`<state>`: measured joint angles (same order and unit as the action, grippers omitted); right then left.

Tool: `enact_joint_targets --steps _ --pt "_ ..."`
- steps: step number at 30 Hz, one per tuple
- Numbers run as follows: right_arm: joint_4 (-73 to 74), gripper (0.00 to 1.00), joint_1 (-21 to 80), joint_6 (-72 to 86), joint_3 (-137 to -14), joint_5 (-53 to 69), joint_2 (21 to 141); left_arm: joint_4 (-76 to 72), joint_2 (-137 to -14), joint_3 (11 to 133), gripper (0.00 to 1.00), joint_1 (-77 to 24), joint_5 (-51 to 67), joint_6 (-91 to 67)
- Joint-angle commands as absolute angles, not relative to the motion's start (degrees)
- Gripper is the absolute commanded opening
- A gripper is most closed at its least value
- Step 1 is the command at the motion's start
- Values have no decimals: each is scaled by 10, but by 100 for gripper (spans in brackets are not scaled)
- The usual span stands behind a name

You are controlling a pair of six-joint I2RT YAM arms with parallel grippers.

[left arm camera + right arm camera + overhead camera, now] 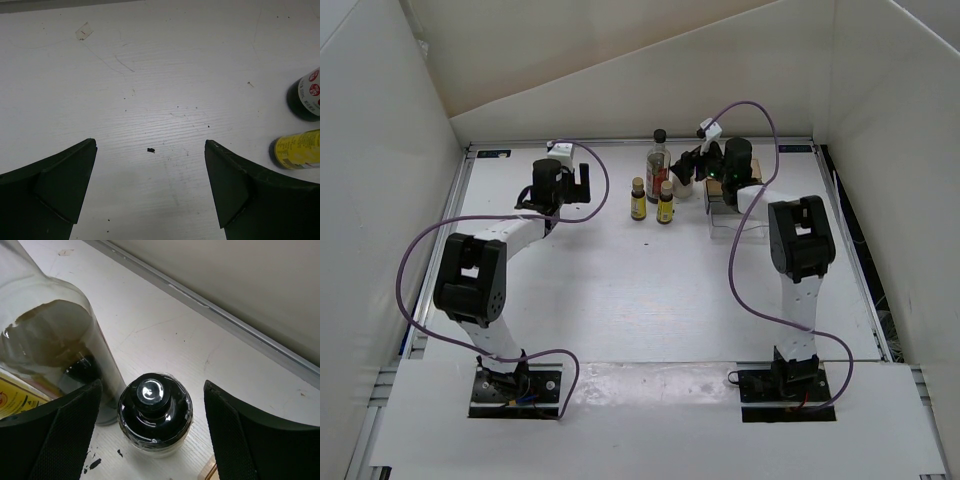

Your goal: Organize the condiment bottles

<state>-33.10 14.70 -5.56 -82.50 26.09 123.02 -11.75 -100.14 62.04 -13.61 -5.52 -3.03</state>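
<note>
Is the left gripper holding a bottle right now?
No, the left gripper is open over bare table, and the yellow-labelled bottle stands apart at the view's edge.

- A tall clear bottle (658,163) with a black cap stands upright at the back of the group. Dark reddish-brown liquid fills its lower part, and the glass above is clear.
- A short bottle (155,415) stands upright just to the right of the tall one. It has a glossy black cap under shiny clear wrap.
- Two tiny bottles with yellow labels and brown caps stand upright side by side, slightly apart, just in front of the tall one: the left tiny bottle (638,200) and the right tiny bottle (665,203).
</note>
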Motion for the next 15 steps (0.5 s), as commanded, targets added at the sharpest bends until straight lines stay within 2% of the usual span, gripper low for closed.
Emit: enact_joint_targets --steps 1,6,15 --pt "-349 84 149 -66 -858 261 1242 -128 -1005 645 100 -132 -47 -33" --pt "-349 79 150 -64 -871 257 1254 -128 -1012 650 100 -132 -46 -35" --pt "-355 62 150 -67 -871 236 1260 -127 -1025 657 100 -132 -41 -39"
